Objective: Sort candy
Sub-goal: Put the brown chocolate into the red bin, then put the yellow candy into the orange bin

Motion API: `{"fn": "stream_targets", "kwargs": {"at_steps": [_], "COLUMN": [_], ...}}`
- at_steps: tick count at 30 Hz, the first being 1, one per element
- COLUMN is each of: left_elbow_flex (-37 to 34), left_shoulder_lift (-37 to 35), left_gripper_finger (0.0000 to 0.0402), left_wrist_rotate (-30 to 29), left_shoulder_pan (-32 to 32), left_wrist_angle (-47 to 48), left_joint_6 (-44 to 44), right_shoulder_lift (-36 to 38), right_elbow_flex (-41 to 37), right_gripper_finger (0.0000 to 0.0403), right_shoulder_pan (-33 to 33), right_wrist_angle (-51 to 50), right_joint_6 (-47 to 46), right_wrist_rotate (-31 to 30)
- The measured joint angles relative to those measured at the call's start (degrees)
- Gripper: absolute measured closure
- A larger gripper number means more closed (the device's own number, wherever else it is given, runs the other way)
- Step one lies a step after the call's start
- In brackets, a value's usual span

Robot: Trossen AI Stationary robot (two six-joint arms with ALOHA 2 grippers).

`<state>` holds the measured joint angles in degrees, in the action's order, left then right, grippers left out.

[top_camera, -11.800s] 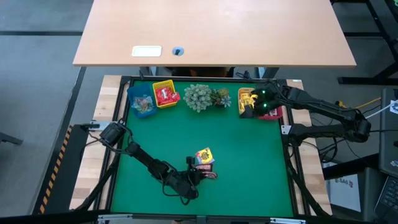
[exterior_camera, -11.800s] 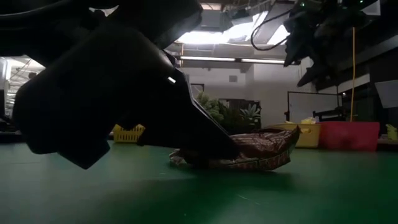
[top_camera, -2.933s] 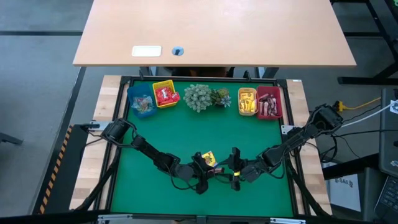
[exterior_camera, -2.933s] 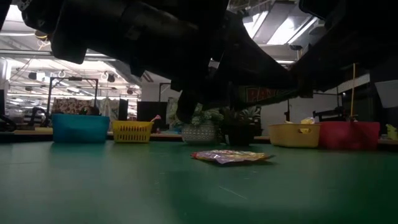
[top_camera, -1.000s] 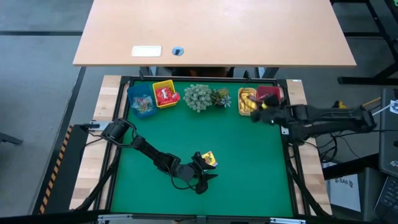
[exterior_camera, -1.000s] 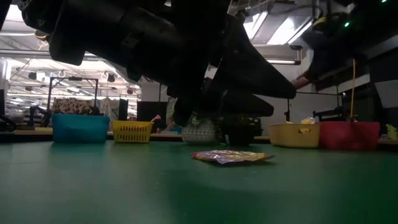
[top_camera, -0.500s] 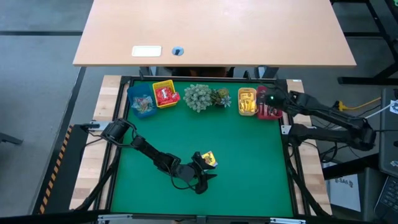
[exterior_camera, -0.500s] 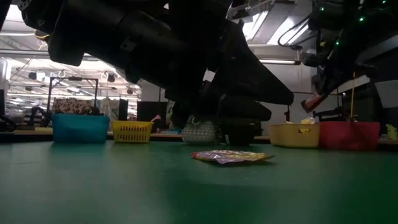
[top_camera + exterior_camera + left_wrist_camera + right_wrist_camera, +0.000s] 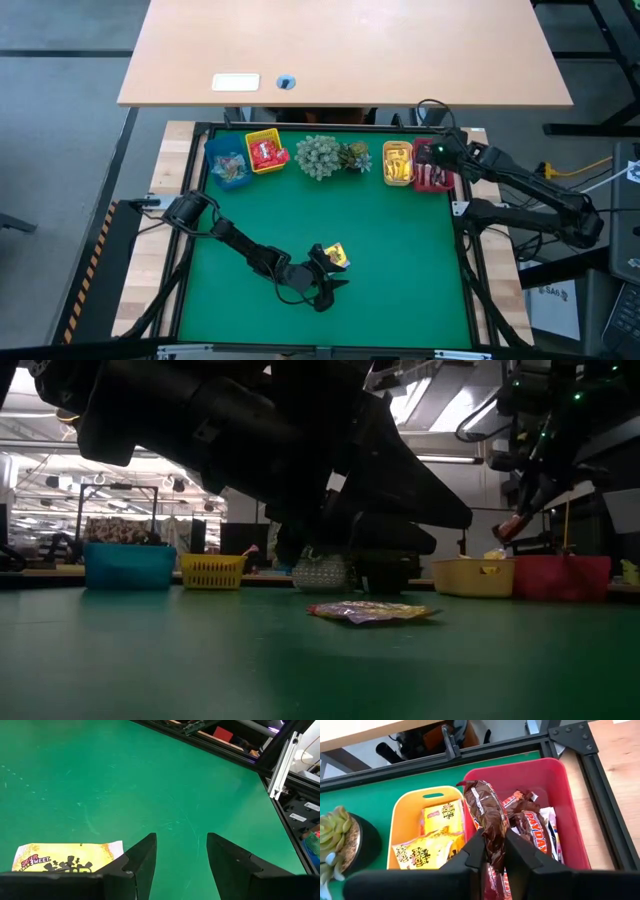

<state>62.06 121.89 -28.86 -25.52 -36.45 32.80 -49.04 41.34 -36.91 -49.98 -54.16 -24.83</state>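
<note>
Green surface (image 9: 400, 260) carries everything; wooden desk beyond its far edge.

Left arm lies low across the near-left part of the surface. Left gripper (image 9: 335, 278) sits near the middle of the near edge, jaws standing apart with nothing between them. Left wrist view: both dark fingers (image 9: 142, 860) hover over bare green.

Right arm reaches in from the right edge to the far-right corner. Right gripper (image 9: 432, 160) hangs above the red bin (image 9: 445, 150), jaws narrow, pinching a dark brown-red bar (image 9: 487, 822) that dangles over the bin.

Bins along the far edge, left to right: blue bin (image 9: 212, 160), yellow bin (image 9: 250, 140), plant cluster (image 9: 322, 157), orange bin (image 9: 387, 150), red bin.

Candy: red bin holds more brown-red bars (image 9: 532, 827); orange bin holds yellow square packets (image 9: 442, 817); yellow bin holds red packets (image 9: 267, 154). One yellow packet (image 9: 67, 857) lies flat on the surface just beside the left gripper, on its far side, not touched.
</note>
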Motion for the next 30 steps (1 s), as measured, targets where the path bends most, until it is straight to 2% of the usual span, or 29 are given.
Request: {"fn": "stream_targets", "kwargs": {"at_steps": [3, 11, 15, 19, 25, 30], "left_elbow_flex": [0.0, 0.0, 0.0, 0.0, 0.0, 0.0], "left_shoulder_lift": [0.0, 0.0, 0.0, 0.0, 0.0, 0.0], "left_gripper_finger": [0.0242, 0.0243, 0.0243, 0.0243, 0.0243, 0.0243], "left_wrist_rotate": [0.0, 0.0, -0.2, -1.3, -6.1, -6.5], "left_shoulder_pan": [0.0, 0.0, 0.0, 0.0, 0.0, -0.4], "left_wrist_angle": [0.0, 0.0, 0.0, -0.4, -0.4, 1.8], "left_joint_6": [0.0, -0.6, -6.2, -12.6, -19.6, -21.3], "right_shoulder_lift": [0.0, 0.0, 0.0, 0.0, 0.0, 0.0], "right_elbow_flex": [0.0, 0.0, 0.0, 0.0, 0.0, -0.1], "right_gripper_finger": [0.0333, 0.0230, 0.0196, 0.0182, 0.0180, 0.0180], "right_shoulder_pan": [0.0, 0.1, 0.1, 0.1, 0.1, 0.1], "right_wrist_angle": [0.0, 0.0, 0.0, -0.4, -2.4, -3.1], "right_joint_6": [0.0, -0.3, -0.3, -0.3, -0.3, -0.2], "right_wrist_rotate": [0.0, -0.5, 0.2, 3.9, 12.5, 19.5]}}
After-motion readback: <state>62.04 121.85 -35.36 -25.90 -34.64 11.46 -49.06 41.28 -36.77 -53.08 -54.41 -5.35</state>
